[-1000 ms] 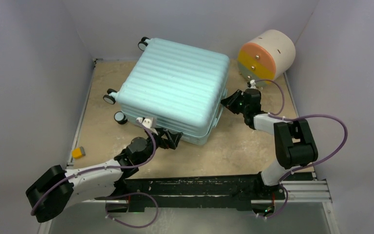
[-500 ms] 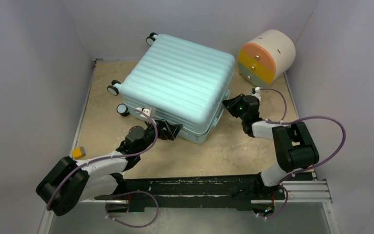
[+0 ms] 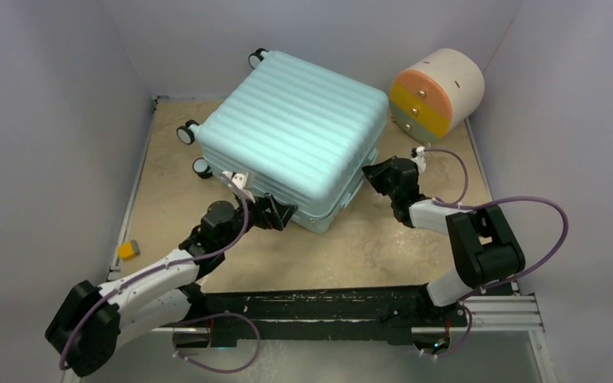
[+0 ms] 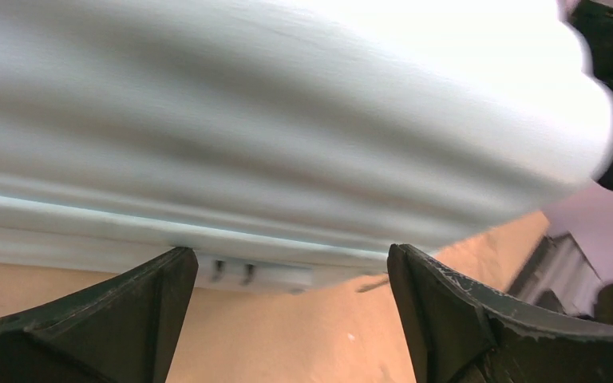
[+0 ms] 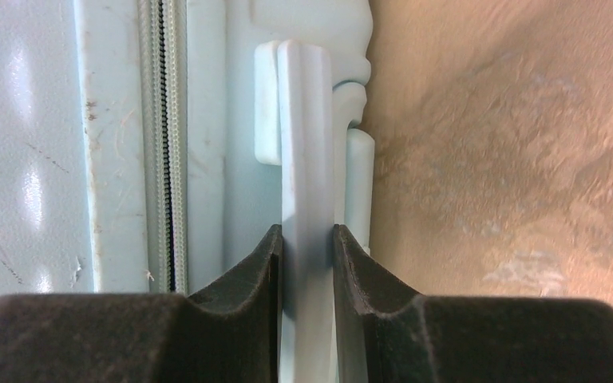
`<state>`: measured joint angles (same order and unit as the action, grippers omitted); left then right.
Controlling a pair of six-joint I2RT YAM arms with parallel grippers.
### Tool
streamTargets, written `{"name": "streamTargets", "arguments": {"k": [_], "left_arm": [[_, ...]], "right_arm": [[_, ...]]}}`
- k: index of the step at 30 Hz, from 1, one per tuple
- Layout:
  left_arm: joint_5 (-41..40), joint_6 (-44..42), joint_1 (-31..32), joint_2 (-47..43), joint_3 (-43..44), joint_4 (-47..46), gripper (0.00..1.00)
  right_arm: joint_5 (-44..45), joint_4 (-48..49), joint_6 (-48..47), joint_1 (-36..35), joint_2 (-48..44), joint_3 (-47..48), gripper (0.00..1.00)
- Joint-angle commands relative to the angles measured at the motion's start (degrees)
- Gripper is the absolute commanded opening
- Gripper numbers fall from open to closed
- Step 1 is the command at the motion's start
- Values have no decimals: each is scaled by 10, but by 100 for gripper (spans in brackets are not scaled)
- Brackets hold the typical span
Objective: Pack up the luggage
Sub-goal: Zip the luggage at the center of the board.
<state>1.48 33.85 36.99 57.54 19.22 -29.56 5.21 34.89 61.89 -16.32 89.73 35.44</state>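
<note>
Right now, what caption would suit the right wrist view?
Jaws clamped on the handle of the pale teal luggage, zip one side, tan table the other.

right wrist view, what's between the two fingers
The pale teal handle of the luggage: the right gripper is shut on it, pressing both flat sides. This shows in the right wrist view, with the zip beside it.

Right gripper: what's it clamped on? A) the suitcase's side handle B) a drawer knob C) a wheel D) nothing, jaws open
A: in the right wrist view the right gripper pinches the pale teal handle on the suitcase side, beside the zip.
</note>
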Motion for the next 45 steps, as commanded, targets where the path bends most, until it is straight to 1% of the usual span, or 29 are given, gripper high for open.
{"name": "streamTargets", "arguments": {"k": [1,3,5,8,10,15,16,18,21,23,25,30,39,45], "left_arm": [[42,7,48,-106,23,96,95],[36,10,78,-142,15,117,95],[33,9,104,-146,20,120,95],[10,-5,145,-106,42,136,95],[-12,-10,157,-82,47,142,93],[-82,8,159,-87,20,130,92],[-84,9,159,-87,11,121,91],[-83,14,159,-80,8,113,88],[-79,17,159,-61,9,98,82],[-79,16,159,-43,18,97,80],[-76,7,159,-21,38,117,79],[-66,-14,159,-1,56,120,76],[-50,-28,159,48,76,88,72],[-55,-33,159,79,88,75,68]], "right_arm": [[-146,-99,6,-55,-13,-42,0],[-154,-88,5,-56,-8,-50,0],[-159,-78,5,-56,2,-55,0],[-165,-62,11,-56,11,-63,0],[-165,-60,15,-58,12,-64,0],[-163,-64,15,-63,9,-59,0],[-164,-63,16,-64,9,-58,0],[-164,-61,16,-64,11,-55,0],[-164,-58,20,-66,14,-55,0],[-169,-50,27,-66,15,-58,0],[-173,-46,30,-67,16,-59,0],[-174,-47,28,-67,15,-58,0],[-180,-45,28,-68,17,-63,0],[-184,-45,29,-69,12,-63,0]]}}
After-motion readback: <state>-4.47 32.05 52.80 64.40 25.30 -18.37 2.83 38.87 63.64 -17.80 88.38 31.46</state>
